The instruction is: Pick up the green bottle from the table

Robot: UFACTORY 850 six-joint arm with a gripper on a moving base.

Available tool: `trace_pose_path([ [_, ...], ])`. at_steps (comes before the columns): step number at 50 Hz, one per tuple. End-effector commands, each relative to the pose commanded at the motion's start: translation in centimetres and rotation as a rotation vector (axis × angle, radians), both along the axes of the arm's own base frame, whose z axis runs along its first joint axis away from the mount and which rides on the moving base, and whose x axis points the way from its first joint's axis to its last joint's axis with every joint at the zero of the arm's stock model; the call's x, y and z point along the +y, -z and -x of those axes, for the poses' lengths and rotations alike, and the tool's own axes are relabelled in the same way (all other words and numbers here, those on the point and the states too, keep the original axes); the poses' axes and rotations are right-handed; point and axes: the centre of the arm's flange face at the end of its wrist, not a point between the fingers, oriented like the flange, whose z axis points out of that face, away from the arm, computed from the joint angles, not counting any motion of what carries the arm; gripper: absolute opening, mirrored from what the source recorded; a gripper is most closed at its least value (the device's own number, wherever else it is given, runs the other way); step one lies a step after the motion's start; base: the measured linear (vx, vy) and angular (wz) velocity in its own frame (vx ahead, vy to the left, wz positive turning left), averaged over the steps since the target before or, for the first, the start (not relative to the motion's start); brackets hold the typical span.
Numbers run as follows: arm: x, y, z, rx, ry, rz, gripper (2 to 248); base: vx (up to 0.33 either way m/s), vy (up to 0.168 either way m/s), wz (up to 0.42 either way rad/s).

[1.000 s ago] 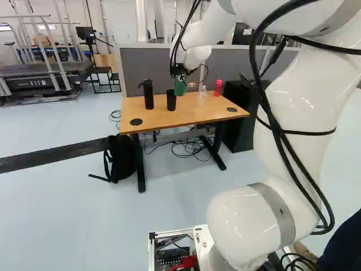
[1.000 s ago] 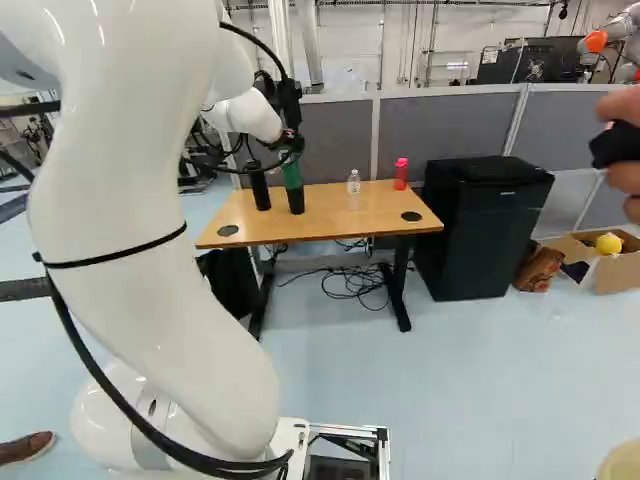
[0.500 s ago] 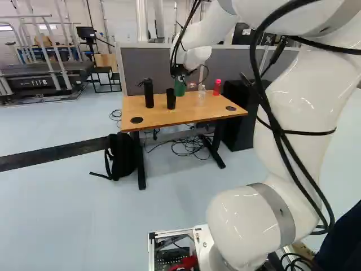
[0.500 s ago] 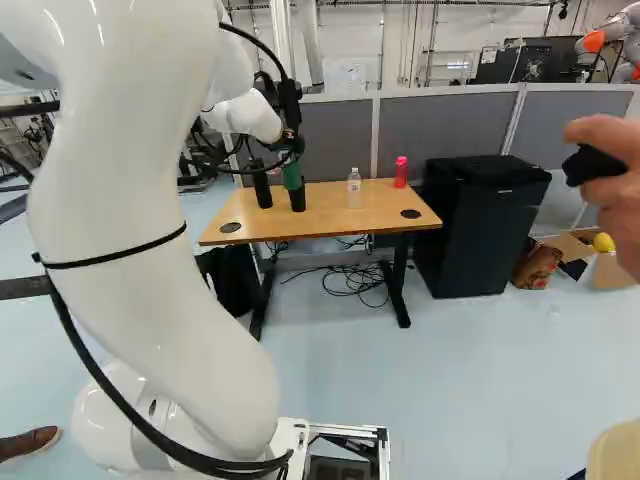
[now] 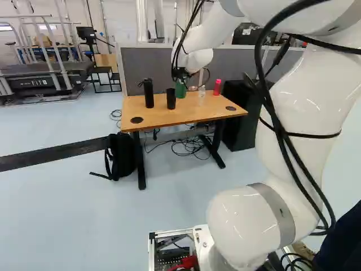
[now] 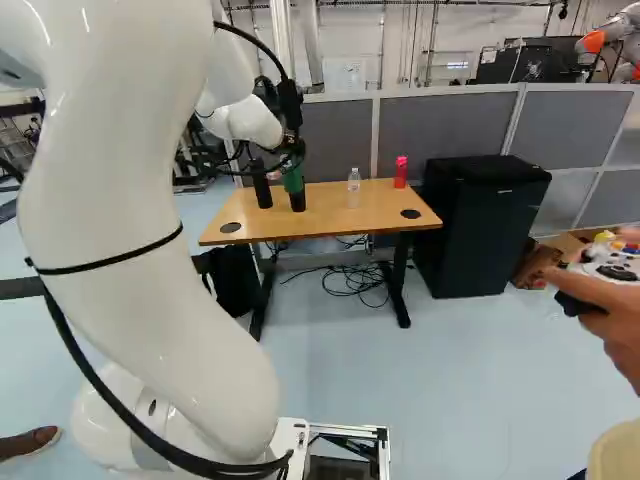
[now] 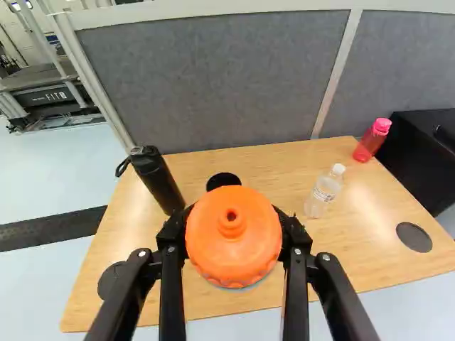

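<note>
Our gripper (image 7: pixel 232 229), its fingers holding the green bottle (image 5: pixel 180 91), has moved slightly lower or nearer above the table (image 5: pixel 152 118), left of the clear bottle (image 5: pixel 202 95); picking (we judge) is almost done.

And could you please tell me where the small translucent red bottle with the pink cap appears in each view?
Left base view: the red bottle is right of centre, upper half.
Right base view: right of centre, upper half.
Wrist view: at the rectangular wood-topped table's far corner, beyond the clear plastic bottle.
Shared landmark: the boxy black cabinet beside the table.
</note>
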Motion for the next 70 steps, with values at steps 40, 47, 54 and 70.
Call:
trace_pose_path([
  [40,-1.9,5.7,6.8,-0.028,0.020,0.022,34,0.000,0.000,0.000],
  [47,-2.3,7.0,8.6,-0.034,0.024,0.027,34,0.000,0.000,0.000],
  [54,-2.8,8.6,10.6,-0.042,0.027,0.032,34,0.000,0.000,0.000],
  [70,-3.7,12.2,15.8,-0.059,0.035,0.043,34,0.000,0.000,0.000],
])
